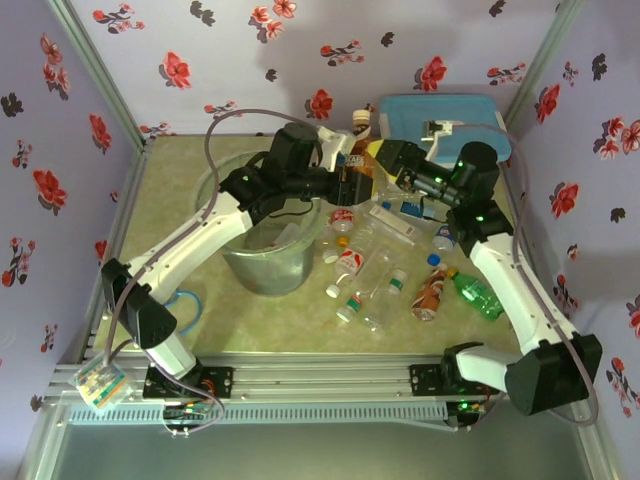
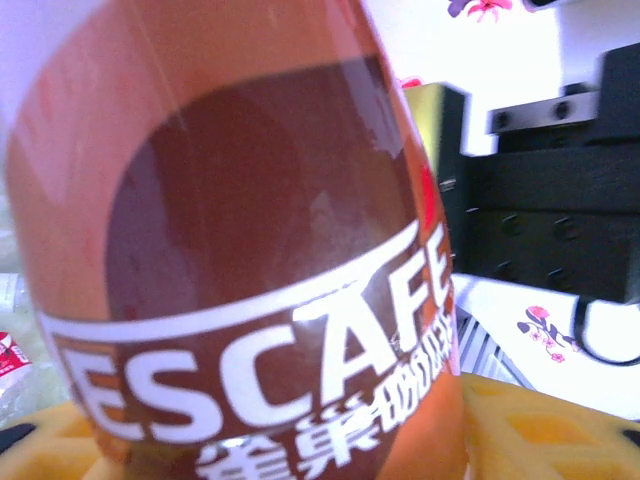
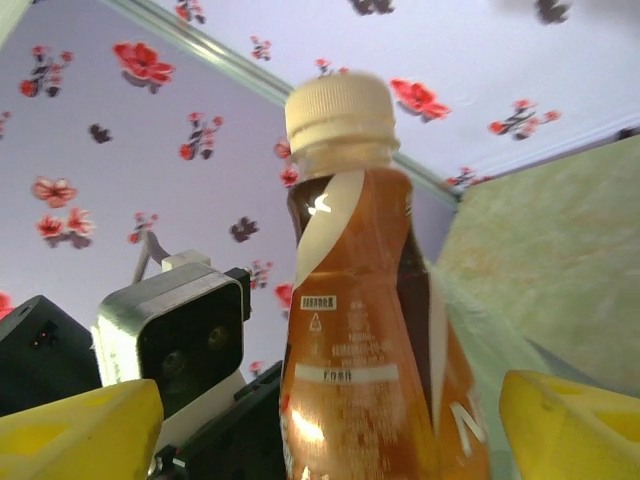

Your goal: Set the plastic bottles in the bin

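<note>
Left end effector (image 2: 280, 450) gripping one brown bottle (image 3: 360, 330), right end effector (image 3: 325, 432) open, one bin (image 1: 262, 277)

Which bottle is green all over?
The green bottle lying at the pile's right edge, beside the orange-labelled bottle. The others are clear, bar the brown bottle.

A brown-labelled bottle (image 3: 365, 330) is aloft, cap up; other bottles (image 1: 378, 285) lie scattered right of the grey bin (image 1: 265, 275)

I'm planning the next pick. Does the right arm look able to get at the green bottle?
Probably yes: the green bottle lies uncovered beside the right arm, whose jaws stand open, still around the brown bottle the left arm holds.
</note>
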You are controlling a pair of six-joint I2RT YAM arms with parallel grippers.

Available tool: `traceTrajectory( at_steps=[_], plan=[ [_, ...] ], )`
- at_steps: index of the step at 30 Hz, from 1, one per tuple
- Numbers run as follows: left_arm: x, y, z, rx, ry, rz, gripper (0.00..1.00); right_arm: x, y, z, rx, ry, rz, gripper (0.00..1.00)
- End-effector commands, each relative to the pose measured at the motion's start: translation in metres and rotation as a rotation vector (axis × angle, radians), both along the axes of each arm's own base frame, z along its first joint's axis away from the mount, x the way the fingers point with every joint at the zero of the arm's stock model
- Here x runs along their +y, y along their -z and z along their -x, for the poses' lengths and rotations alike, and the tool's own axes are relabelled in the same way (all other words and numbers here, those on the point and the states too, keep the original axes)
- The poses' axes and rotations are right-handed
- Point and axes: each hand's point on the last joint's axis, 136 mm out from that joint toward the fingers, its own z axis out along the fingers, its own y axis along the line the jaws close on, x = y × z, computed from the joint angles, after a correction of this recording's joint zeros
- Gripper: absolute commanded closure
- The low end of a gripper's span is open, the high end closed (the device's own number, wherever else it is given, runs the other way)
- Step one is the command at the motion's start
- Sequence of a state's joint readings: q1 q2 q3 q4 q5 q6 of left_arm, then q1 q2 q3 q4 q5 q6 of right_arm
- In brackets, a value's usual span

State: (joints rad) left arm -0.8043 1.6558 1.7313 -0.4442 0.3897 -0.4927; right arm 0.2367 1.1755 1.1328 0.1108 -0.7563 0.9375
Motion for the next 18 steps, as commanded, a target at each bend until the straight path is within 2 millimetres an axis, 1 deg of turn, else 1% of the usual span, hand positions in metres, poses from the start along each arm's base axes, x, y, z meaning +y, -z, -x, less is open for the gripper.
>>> traceTrajectory(
  at_steps=[1, 4, 7, 8, 11, 12, 13, 15, 18],
  plan=[
    [0.018, -0.026, 0.001, -0.036, -0.025, 0.041, 0.5, -0.026, -0.014, 0.014, -0.062, 0.094, 0.131, 0.12],
    [0.034, -0.03, -0.001, -0.044, -0.053, 0.028, 0.5, -0.05, -0.008, 0.019, -0.03, 0.177, 0.219, 0.12],
    [0.057, -0.035, -0.005, -0.062, -0.105, 0.012, 0.5, -0.077, 0.011, 0.025, 0.035, 0.281, 0.333, 0.13],
    [0.066, -0.038, -0.005, -0.069, -0.122, 0.01, 0.51, -0.088, 0.023, 0.027, 0.072, 0.327, 0.398, 0.13],
    [0.097, -0.038, -0.006, -0.084, -0.191, -0.046, 0.51, -0.127, 0.064, 0.036, 0.202, 0.464, 0.621, 0.14],
    [0.11, -0.034, -0.007, -0.093, -0.222, -0.085, 0.51, -0.141, 0.075, 0.04, 0.248, 0.512, 0.69, 0.14],
    [0.121, -0.03, -0.007, -0.097, -0.253, -0.125, 0.52, -0.151, 0.084, 0.044, 0.284, 0.544, 0.733, 0.14],
    [0.143, -0.014, -0.007, -0.091, -0.302, -0.218, 0.53, -0.17, 0.103, 0.051, 0.389, 0.617, 0.781, 0.12],
    [0.162, 0.013, -0.006, -0.054, -0.335, -0.331, 0.55, -0.181, 0.125, 0.057, 0.503, 0.644, 0.82, 0.12]
  ],
)
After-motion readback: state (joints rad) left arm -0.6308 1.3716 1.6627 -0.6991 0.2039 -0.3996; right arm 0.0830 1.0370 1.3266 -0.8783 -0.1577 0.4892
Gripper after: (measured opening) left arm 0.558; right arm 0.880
